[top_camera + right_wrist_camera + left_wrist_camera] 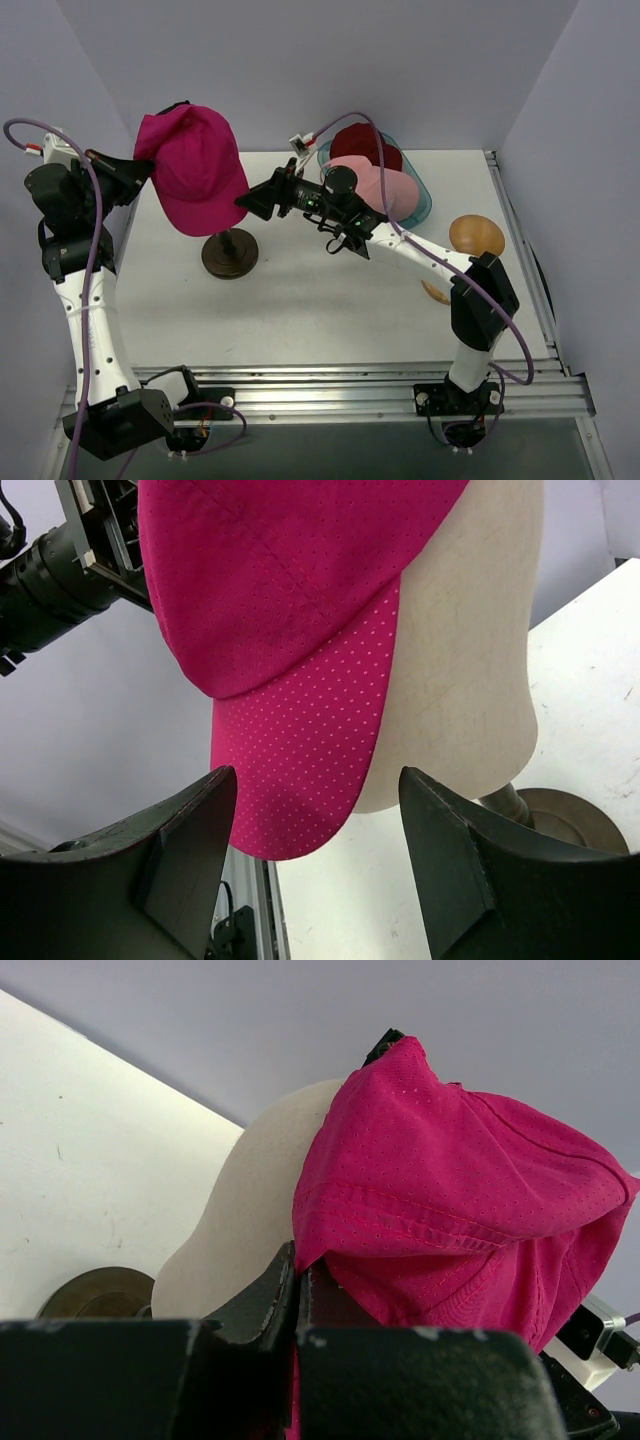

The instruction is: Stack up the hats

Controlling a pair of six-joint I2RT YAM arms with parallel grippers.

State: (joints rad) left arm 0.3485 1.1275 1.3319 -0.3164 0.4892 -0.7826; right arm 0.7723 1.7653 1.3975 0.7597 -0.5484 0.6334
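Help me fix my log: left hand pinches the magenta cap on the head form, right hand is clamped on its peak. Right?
No: the right hand is open, fingers apart, not gripping the magenta cap, per the right wrist view. The rest holds.

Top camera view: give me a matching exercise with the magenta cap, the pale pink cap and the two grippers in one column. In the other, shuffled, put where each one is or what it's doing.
Column one:
1. magenta cap
2. pale pink cap
3. left gripper
4. right gripper

Column two:
A. open, facing the cap's peak
B. lying in the teal tray
C. draped over the cream head form
D. shut on the cap's fabric edge

Pairs: 1-C, 2-B, 3-D, 4-A
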